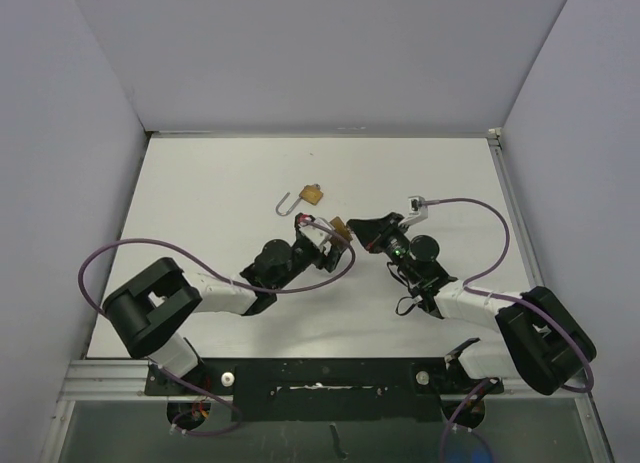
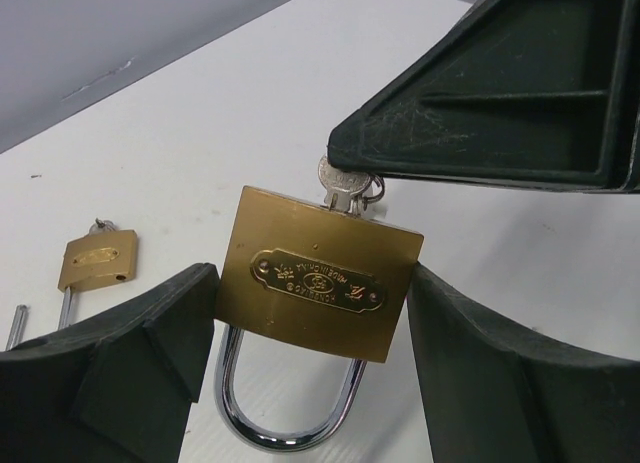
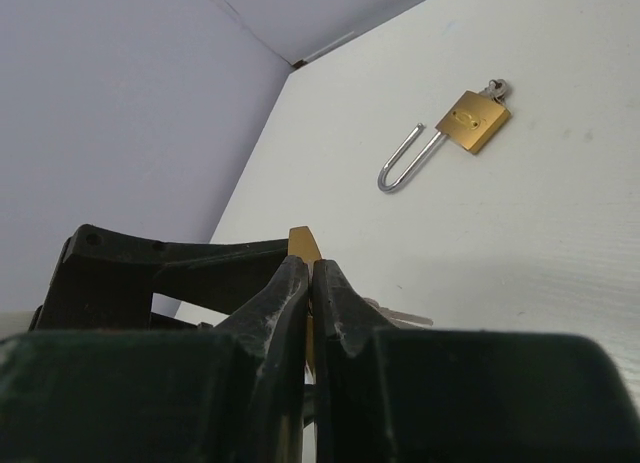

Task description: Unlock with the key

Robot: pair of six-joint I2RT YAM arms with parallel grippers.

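**Key meets padlock between 2 hands**

The left hand [image 2: 310,293] clamps a brass padlock [image 2: 318,273] by its 2 side edges, with 1 dark finger [image 2: 130,373] against each edge and the jaws spread to the width of the body. The padlock is held up off the white table [image 1: 220,183], near the middle of it. Its chrome shackle [image 2: 285,423] points back toward the left wrist camera, and both legs are seated in the body.

The key [image 2: 345,183] stands at the opposite end of the body from the shackle. Its silver head is pinched in the tip of the right hand [image 3: 311,283], whose jaws are pressed together around it with barely a gap. The blade is hidden (how far it sits inside the lock cannot be told). In the left wrist view, the right hand reaches in from the upper right, just above the padlock.

A second padlock [image 3: 472,121] lies flat on the table just beyond the 2 hands. Its open shackle [image 3: 405,161] has 1 leg free of the body. A small silver piece [image 3: 495,86] shows at the end away from that shackle.
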